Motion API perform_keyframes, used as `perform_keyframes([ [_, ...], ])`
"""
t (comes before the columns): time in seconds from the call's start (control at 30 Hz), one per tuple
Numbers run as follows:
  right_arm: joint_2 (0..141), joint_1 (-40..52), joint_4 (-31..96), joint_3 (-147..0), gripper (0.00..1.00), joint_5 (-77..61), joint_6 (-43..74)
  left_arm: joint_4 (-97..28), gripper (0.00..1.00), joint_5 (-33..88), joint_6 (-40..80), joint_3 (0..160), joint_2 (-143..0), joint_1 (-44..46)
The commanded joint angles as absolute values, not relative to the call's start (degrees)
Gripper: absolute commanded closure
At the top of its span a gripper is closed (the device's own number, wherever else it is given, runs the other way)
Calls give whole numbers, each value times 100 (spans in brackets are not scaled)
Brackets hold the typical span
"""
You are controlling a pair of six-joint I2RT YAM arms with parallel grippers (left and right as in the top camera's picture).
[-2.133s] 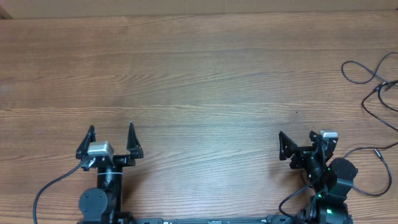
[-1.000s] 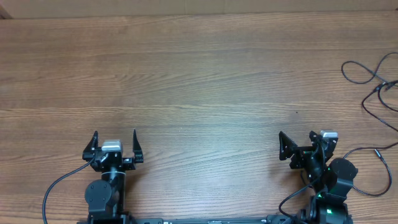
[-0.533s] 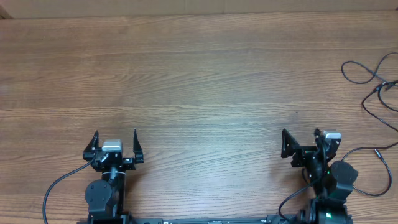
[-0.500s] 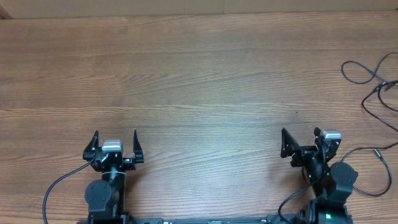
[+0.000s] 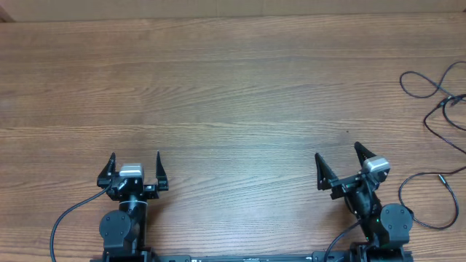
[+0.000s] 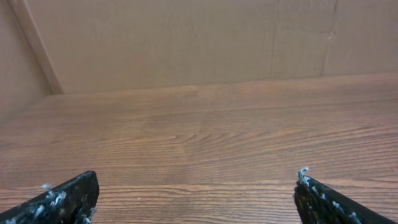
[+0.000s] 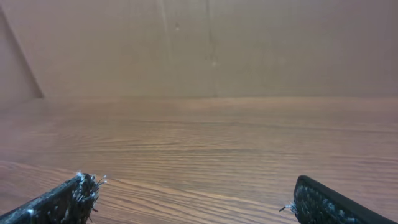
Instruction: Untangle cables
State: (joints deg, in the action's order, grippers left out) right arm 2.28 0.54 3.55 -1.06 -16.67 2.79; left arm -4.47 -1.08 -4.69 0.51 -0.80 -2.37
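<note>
Two arms: left arm [image 5: 121, 224] at 7 o'clock, right arm [image 5: 386, 218] at 5 o'clock, both jaws wide, gripping nothing. The cables [image 5: 444, 102], thin black looping cords whose count is unclear, lie on the counter [image 5: 233, 87] at 3 o'clock.

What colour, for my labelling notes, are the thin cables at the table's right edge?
The cables are black, clearest in the overhead view.

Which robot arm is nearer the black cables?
The right arm, close to the cables at the table's right edge. The left arm sits far across the table from them.
</note>
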Motion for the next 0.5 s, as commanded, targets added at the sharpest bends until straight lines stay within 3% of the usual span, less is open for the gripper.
perform_keyframes([
  [0.0,12,99,338,-49,0,-1525,279,-443,0,-38,-451,30,-36,-261],
  [0.47,16,62,429,-49,0,-753,276,-443,0,-38,-451,30,-36,-261],
])
